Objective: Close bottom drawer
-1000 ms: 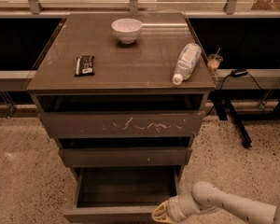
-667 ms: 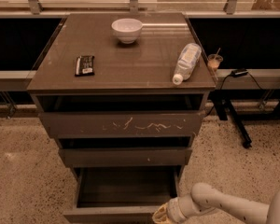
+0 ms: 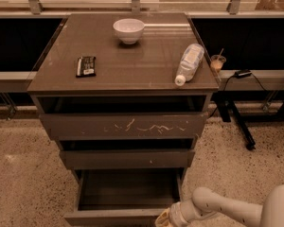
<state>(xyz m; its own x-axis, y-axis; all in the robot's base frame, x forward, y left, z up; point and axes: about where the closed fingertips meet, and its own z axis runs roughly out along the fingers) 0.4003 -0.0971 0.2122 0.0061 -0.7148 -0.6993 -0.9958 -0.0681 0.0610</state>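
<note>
1. Floor (image 3: 23,174): speckled stone, with open stretches left and right of the gripper.
2. Cabinet (image 3: 61,79): dark, with a glossy flat top, rising behind and above the gripper.
3. Top drawer (image 3: 85,126): the widest, its front marked with pale scratches, slightly out, above the gripper.
4. Bottom drawer (image 3: 128,190): pulled far out, its shallow box open; the right end of the plain front panel is just left of the gripper.
5. Middle drawer (image 3: 128,159): slightly out, between the other two.
6. Arm (image 3: 222,207): smooth, white and rounded, reaching in from the right.
7. Gripper (image 3: 163,219): pale, at the bottom edge of the view by the panel's right corner; whether it is clenched or released cannot be told.
8. Bottle (image 3: 189,63): clear plastic, lying on the top near its right edge, far above the gripper.
9. Bowl (image 3: 128,30): white and round, farthest away.
</note>
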